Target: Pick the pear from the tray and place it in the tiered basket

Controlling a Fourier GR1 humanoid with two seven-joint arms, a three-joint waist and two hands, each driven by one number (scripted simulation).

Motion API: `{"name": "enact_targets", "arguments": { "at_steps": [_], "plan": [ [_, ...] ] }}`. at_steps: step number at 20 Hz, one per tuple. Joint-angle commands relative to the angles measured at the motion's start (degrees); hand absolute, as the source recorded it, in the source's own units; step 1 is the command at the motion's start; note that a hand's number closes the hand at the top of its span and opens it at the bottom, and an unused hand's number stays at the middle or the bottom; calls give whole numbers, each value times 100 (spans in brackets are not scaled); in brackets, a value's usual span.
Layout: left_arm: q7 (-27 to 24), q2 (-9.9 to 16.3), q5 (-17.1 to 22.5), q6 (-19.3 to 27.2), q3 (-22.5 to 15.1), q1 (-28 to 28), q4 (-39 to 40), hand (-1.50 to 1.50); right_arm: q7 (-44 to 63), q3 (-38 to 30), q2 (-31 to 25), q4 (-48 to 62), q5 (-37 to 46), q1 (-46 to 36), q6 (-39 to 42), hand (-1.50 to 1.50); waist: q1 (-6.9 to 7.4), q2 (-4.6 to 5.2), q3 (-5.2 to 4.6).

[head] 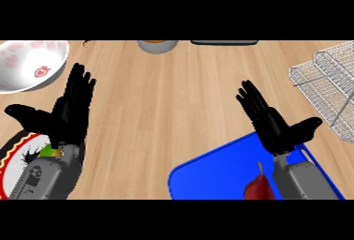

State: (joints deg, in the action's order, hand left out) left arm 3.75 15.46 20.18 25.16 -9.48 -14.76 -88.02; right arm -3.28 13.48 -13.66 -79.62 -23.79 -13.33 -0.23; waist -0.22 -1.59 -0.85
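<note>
On the blue tray [214,176] lies the pear [258,187]; both hands' fingers [254,101] straight, holding nothing.

A kitchen, by its furnishings: a pale wood-grain tabletop [180,93] carries a white bowl [31,63] with red prints at the far left; a wire tiered basket [328,84] at the right; a blue tray [221,173] holding a red pear [258,187].
</note>
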Motion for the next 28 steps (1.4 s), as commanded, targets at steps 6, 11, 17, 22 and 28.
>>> {"name": "enact_targets", "arguments": {
  "at_steps": [6, 11, 17, 22, 28],
  "plan": [
    [-210, 1540, -1186, -143, 63, 731, 587, 0, -124, -1532, -17, -635, 358, 1279, -2664, 150, -662, 36, 69],
    [-106, 1538, -1083, -182, 66, 891, 536, 0, 233, -2184, 45, 23, 929, 2586, -4500, -150, -890, 94, 22],
    [-71, 1683, -1191, -384, -100, 973, 347, 0, 810, -1490, 107, -1611, 1748, 4089, -5410, -150, -457, 90, 11],
    [-60, 1547, -1264, -471, -285, 697, 400, 0, 1987, -423, -809, -2086, 2321, 4950, -4724, -150, -198, 270, -8],
    [-177, 1559, -1308, -565, -331, 654, 311, 0, 3677, 5, -1764, -3302, 2757, 5554, -4426, -150, 134, 309, -19]
  ]
}}
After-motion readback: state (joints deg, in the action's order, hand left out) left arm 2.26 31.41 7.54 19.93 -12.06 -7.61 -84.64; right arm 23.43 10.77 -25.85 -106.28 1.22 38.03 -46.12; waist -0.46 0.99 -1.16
